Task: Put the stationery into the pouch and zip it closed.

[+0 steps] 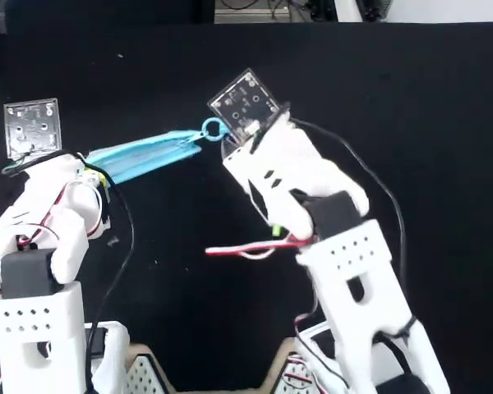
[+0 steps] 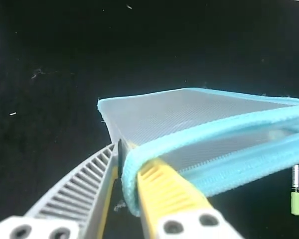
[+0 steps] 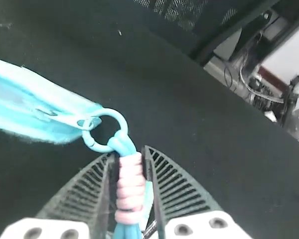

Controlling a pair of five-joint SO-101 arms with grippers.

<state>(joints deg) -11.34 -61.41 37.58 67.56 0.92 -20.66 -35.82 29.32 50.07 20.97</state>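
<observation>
My left pincer (image 2: 127, 160) is clenched on one end of the pouch (image 2: 189, 114), biting the blue trim between the grey and yellow fingers. My right pincer (image 3: 128, 154) is clamped on the pink-and-blue cord (image 3: 129, 184) tied to the ring (image 3: 112, 111) of the slider (image 3: 87, 122). From above, the pouch stretches between my two arms over the black table (image 1: 394, 123), with my left grip at its 8 o'clock end and the ring at its 2 o'clock end. It looks taut and, I judge, lifted clear of the cloth. The slider sits at the ring end, and the zip is open, though I cannot tell whether the stationery is inside. The risks lie in pulling further. With the slider at its stop, more pull toward 2 o'clock goes straight into my left hold, and the thin trim could slide out from between those fingers, leaving the pouch swinging from the cord. The cord is soft and round, so it could also creep through my right fingers. If I release one end carelessly, the pouch may drop and twist.
</observation>
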